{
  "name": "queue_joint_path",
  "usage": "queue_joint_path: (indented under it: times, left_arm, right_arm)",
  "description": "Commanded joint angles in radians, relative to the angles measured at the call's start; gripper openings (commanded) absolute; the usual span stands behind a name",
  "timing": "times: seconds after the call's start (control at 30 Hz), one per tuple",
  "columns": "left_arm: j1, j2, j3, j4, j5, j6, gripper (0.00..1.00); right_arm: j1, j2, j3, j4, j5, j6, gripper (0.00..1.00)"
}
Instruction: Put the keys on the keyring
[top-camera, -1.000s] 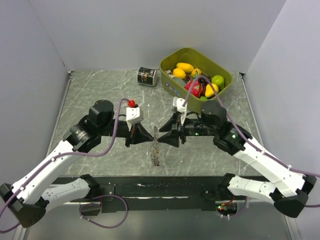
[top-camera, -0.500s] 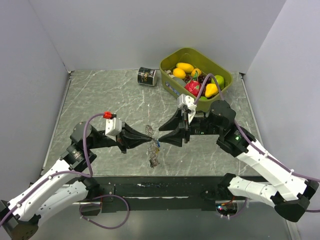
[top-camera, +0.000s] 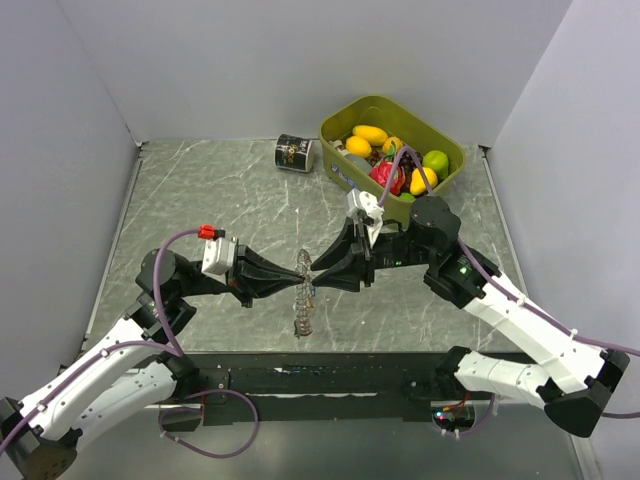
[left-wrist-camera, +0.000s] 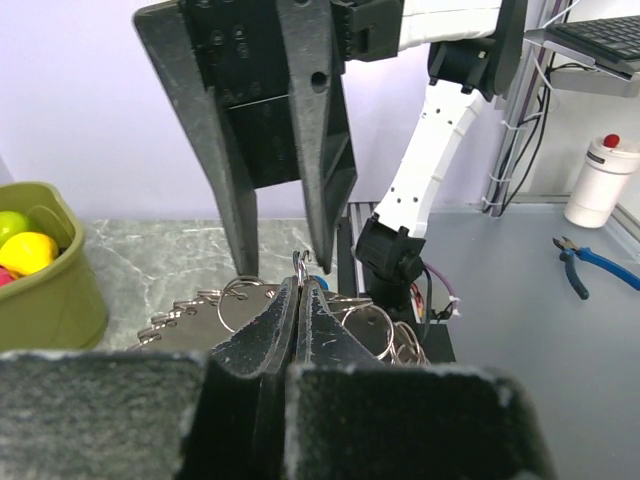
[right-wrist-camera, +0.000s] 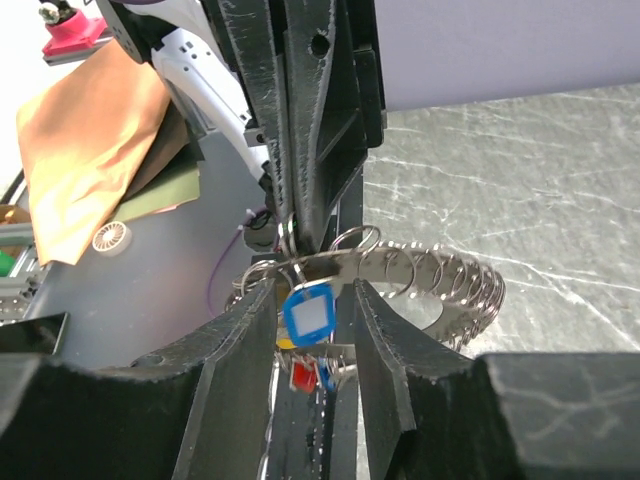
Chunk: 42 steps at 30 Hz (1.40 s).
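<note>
The keyring, a silvery ring of coiled loops, hangs tilted between the two grippers above the table's middle. My left gripper is shut on a thin wire loop at the keyring's top; its closed tips show no gap. Facing it, my right gripper stands open, its fingers either side of a key's blue tag with a gap on both sides. In the right wrist view the right gripper has red and blue tags dangling below it, and the keyring curves off to the right.
A green bin of toy fruit stands at the back right. A black can lies on its side just left of it. Grey walls close in the marbled table on three sides.
The left arm has risen a little, keeping its gripper tip to tip with the right one at the keyring. The right fingers have narrowed a little round the blue tag.
</note>
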Motion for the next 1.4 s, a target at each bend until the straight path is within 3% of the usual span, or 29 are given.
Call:
queue_joint_path:
  times: [0.0, 0.13, 0.33, 1.23, 1.37]
  left_arm:
    - [-0.004, -0.005, 0.035, 0.063, 0.027, -0.007, 0.01]
    - [-0.003, -0.006, 0.037, 0.053, 0.023, -0.004, 0.01]
    - [-0.003, -0.008, 0.041, 0.040, 0.013, 0.008, 0.01]
    - [-0.004, -0.009, 0.055, 0.141, 0.035, -0.041, 0.01]
    - [-0.003, -0.014, 0.055, 0.124, 0.030, -0.035, 0.01]
  right_arm:
    - [-0.005, 0.002, 0.008, 0.072, -0.020, 0.022, 0.42]
    - [-0.006, 0.007, 0.011, 0.080, -0.028, 0.031, 0.33]
    - [-0.005, 0.006, 0.012, 0.047, -0.016, 0.015, 0.01]
    - [-0.005, 0.002, -0.021, 0.011, 0.014, -0.033, 0.00]
    - [-0.006, -0.019, -0.018, 0.004, 0.030, -0.035, 0.07]
